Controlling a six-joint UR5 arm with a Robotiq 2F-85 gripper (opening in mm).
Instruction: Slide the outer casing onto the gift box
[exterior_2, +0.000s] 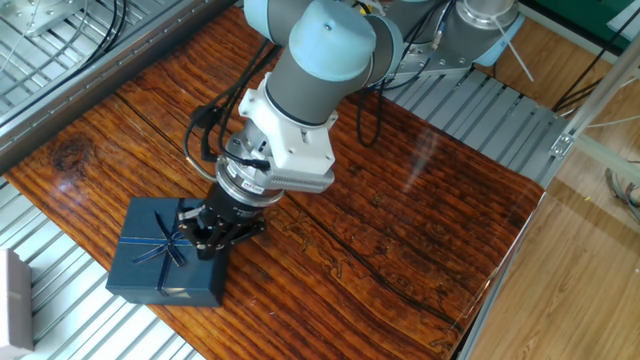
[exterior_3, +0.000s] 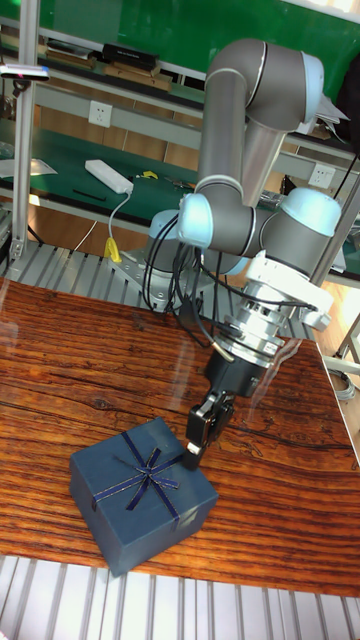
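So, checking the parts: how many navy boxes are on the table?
1: the outer casing near the table's front corner, beside the gripper. The gift box isn't separately visible, possibly inside.

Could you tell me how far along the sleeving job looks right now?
Done, apparently: the outer casing sits as one closed navy block on the table, ribbon up; no separate gift box shows, so it is presumably inside. In hand: the gripper is at the casing's edge; its grip is unclear. Left: pulling clear.

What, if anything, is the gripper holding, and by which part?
The gripper sits at the right edge of the outer casing, near its top rim. Whether the fingers actually clamp that edge cannot be told.
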